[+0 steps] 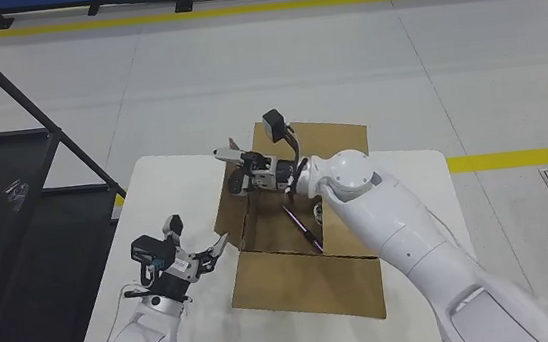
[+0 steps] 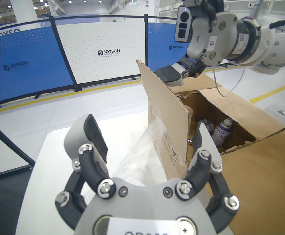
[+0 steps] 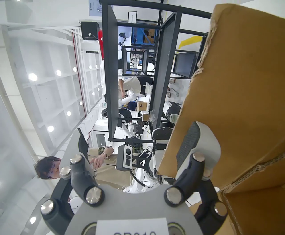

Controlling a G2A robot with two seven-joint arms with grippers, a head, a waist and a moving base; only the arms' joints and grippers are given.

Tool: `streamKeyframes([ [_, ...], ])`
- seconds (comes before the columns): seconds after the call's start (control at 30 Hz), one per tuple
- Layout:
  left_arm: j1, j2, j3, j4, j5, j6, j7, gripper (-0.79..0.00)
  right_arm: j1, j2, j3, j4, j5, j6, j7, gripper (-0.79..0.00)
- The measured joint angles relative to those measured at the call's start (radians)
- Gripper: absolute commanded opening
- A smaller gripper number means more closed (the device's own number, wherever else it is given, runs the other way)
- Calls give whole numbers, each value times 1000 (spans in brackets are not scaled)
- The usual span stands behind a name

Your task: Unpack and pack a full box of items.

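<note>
a: how far along?
b: early, i'd say. the box [image 1: 306,288] sits open on the table [image 1: 176,191]. a can [image 2: 222,131] and a thin rod [image 1: 303,226] are inside, and a clear bag [image 2: 144,153] lies outside, against it.
a: claws?
b: left claw [image 2: 145,131] is spread wide and empty, near the box. right claw [image 3: 137,133] is wide too, one finger by the raised flap [image 3: 233,89], gripping nothing.

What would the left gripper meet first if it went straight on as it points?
Probably the crinkled clear plastic film just ahead of the open left gripper, with the upright brown cardboard box flap right behind it; depth is hard to judge.
</note>
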Motion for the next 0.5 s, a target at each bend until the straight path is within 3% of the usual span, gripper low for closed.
streamKeyframes([
  [0.23, 2, 0, -35, 24, -28, 27, 1, 0, 16, -13, 12, 59, 8, -67, 60, 0],
  [0.5, 49, 3, -82, 52, -49, 42, 12, 0, 21, 9, 81, 114, 18, -163, 70, 0],
])
